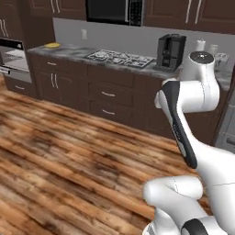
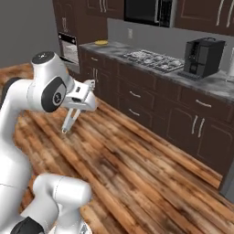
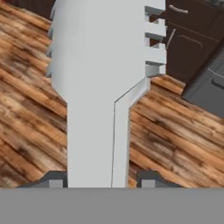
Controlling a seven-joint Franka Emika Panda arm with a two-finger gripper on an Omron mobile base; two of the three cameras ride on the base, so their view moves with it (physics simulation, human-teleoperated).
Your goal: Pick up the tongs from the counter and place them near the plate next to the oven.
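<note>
Plate [image 2: 101, 42] on counter [image 2: 137, 61] end beside oven [image 2: 68, 48], cooktop [image 2: 153, 59] right of it, coffee machine [image 2: 203, 57] further right; tongs [image 2: 71, 119] over floor [image 2: 137, 160].

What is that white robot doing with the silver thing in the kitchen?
The robot's hand is holding the tongs, gripped between its two fingers, out over the wooden floor. In the right base view they lie level under the hand with their tips pointing toward the cabinets. The yellow plate sits at the far end of the counter, beside the oven. The tongs haven't been put down near the plate yet.
</note>
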